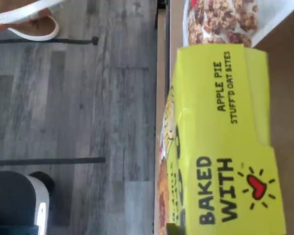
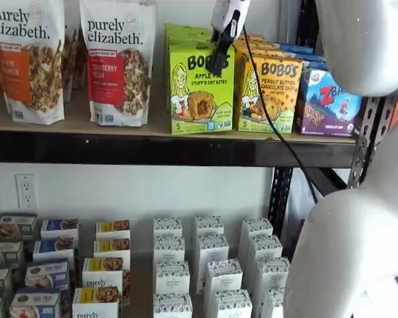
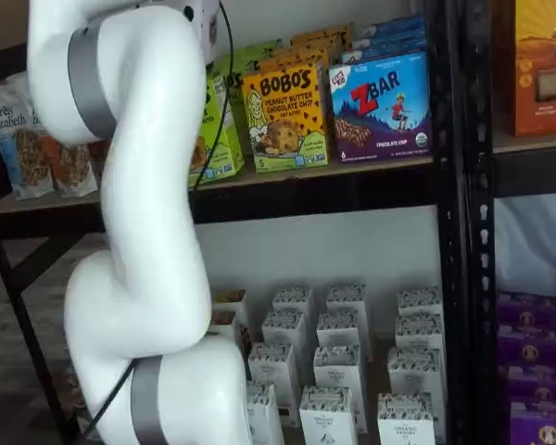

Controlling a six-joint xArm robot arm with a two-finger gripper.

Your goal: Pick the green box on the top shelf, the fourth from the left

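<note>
The green box [image 2: 199, 86] stands upright on the top shelf [image 2: 119, 129], between a granola bag and the yellow-orange Bobo's box [image 2: 268, 93]. In a shelf view my gripper [image 2: 217, 66] hangs from above, and its black fingers lie over the box's upper right front. I see no gap between the fingers, so I cannot tell whether they are open or closed. The wrist view shows the green box [image 1: 225, 142] close up, its top flap reading "Apple Pie Stuff'd Oat Bites". In a shelf view the white arm hides most of the green box [image 3: 218, 130] and the gripper.
Two Purely Elizabeth granola bags [image 2: 119, 59] stand left of the green box, and a blue ZBar box [image 2: 328, 99] stands right of the yellow-orange one. More green boxes stand behind the front one. Small white cartons [image 2: 209, 265] fill the lower level. The arm [image 3: 148, 232] stands before the shelves.
</note>
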